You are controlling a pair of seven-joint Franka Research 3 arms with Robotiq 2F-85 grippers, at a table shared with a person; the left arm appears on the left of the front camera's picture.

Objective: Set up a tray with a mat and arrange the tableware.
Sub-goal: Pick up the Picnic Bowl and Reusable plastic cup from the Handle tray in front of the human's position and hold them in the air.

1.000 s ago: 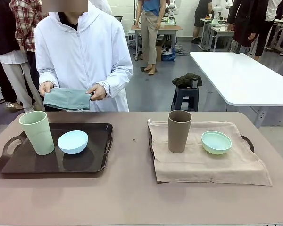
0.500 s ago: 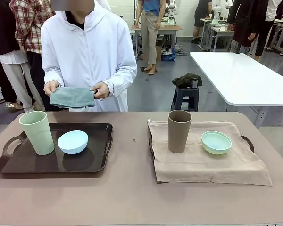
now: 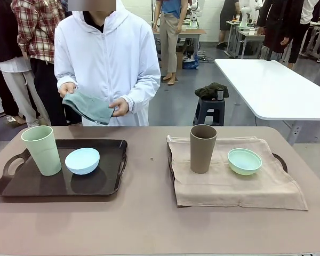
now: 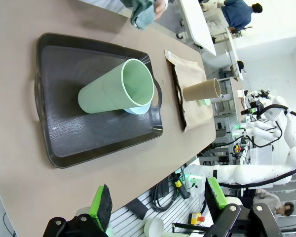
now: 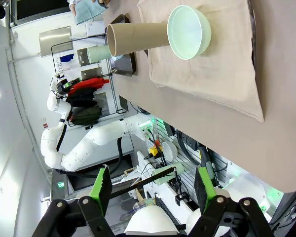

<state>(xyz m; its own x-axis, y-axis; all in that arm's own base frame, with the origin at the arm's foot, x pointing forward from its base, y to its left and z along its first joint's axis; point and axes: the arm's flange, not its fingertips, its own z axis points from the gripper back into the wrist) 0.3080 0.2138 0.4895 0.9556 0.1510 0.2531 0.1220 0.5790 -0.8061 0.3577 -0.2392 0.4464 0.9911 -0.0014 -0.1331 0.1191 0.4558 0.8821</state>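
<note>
Table (image 3: 149,224) carries a dark tray (image 3: 42,185); a mat-covered tray (image 3: 278,157).

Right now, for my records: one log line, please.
left gripper open | right gripper open | person holds cloth | left tray unmatted

The front view looks from the near edge across the table (image 3: 149,224) to the person (image 3: 104,58) at the far side, quite close. The left wrist view looks down from above the near left onto the dark tray (image 4: 64,143), rolled sideways. The right wrist view looks down from the near right onto the beige mat (image 5: 212,84), also rolled. All three views share the brown tumbler (image 3: 202,149).
</note>
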